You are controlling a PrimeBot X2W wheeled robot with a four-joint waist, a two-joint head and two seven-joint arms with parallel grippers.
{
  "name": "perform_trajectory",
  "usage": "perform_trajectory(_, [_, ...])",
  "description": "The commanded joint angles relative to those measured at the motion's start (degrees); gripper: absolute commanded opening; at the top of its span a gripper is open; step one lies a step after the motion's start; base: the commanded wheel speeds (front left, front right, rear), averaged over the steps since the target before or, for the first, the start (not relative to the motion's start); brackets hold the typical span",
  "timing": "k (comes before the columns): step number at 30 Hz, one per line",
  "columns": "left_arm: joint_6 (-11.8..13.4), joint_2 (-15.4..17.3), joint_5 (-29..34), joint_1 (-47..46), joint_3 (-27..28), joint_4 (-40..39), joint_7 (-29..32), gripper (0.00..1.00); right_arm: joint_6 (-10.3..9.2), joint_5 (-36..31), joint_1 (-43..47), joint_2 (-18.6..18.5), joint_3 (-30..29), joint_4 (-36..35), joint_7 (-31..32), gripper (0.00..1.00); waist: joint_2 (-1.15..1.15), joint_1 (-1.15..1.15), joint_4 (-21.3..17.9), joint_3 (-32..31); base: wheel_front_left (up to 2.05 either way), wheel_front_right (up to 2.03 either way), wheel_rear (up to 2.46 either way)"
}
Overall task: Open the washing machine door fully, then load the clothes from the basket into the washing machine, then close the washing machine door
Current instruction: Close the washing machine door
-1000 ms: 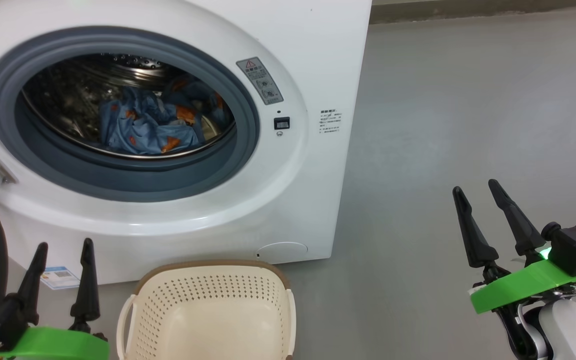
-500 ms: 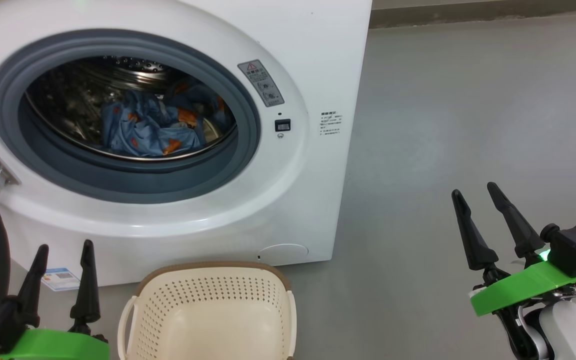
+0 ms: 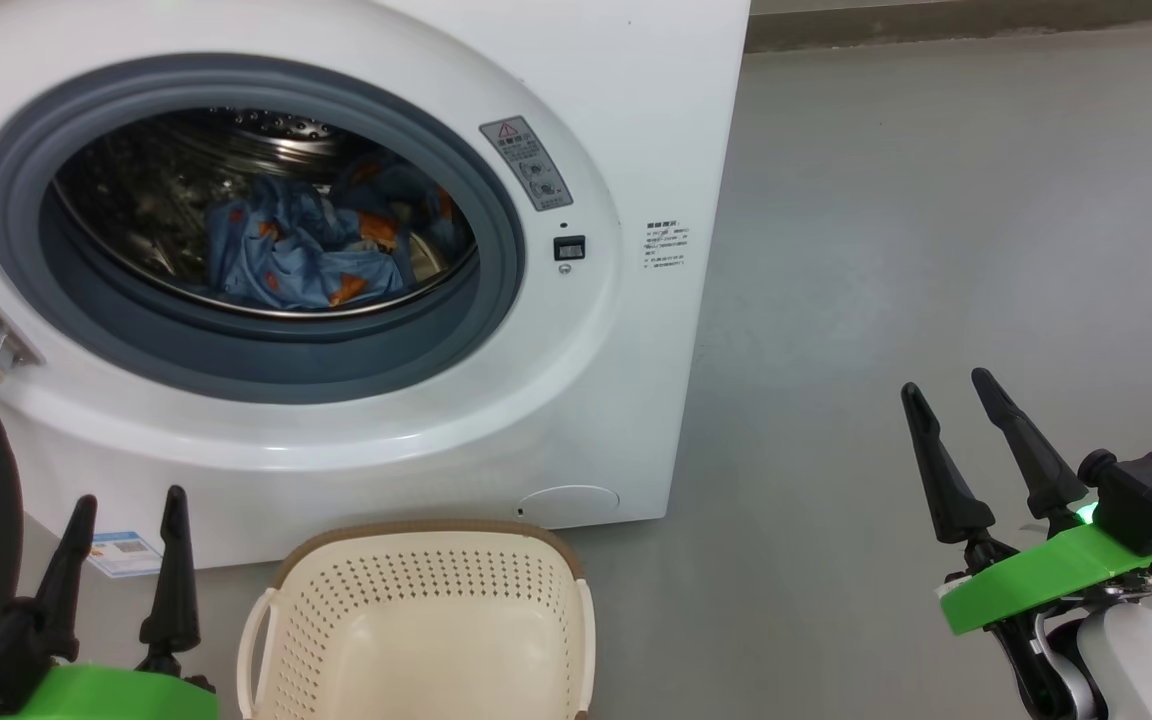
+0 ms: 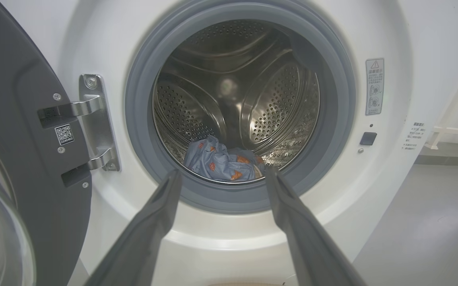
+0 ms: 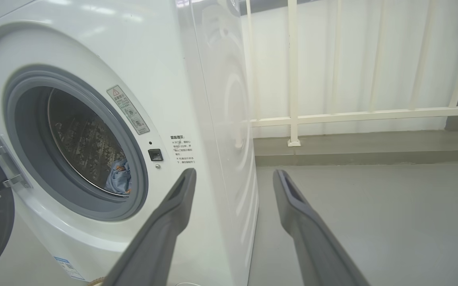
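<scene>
With the clothes (image 3: 306,255) inside the washing machine (image 3: 576,400) and the basket (image 3: 426,528) empty on the floor before it, loading looks finished, so next the washing machine door (image 4: 14,119), swung open at the left, needs pushing shut, likely by the left gripper (image 3: 130,497), spread apart and empty like the right gripper (image 3: 946,383).

place: laundry corner, perhaps a balcony | cues: washing machine (image 3: 636,110), white railing (image 5: 352,115)

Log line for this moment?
door open | clothes in drum | basket looks empty | left gripper open, empty | right gripper open, empty | next: likely close door
</scene>
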Motion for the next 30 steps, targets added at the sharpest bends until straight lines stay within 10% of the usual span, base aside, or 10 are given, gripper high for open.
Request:
perform_trajectory(1, [0.13,1.6,-0.44,-1.21,2.21,-1.68,-0.63,1.0,0.42,0.27,-0.02,-0.83,0.79,-1.08,-0.46,1.0,0.0,0.0,0.0,0.06,0.0,0.0,0.0])
perform_trajectory(30, [-0.01,1.43,-1.28,-1.08,2.7,-2.3,-1.13,1.0,0.42,0.18,-0.1,-0.56,0.25,-1.07,-0.46,1.0,0.0,0.0,-0.2,0.08,-1.21,1.21,0.0])
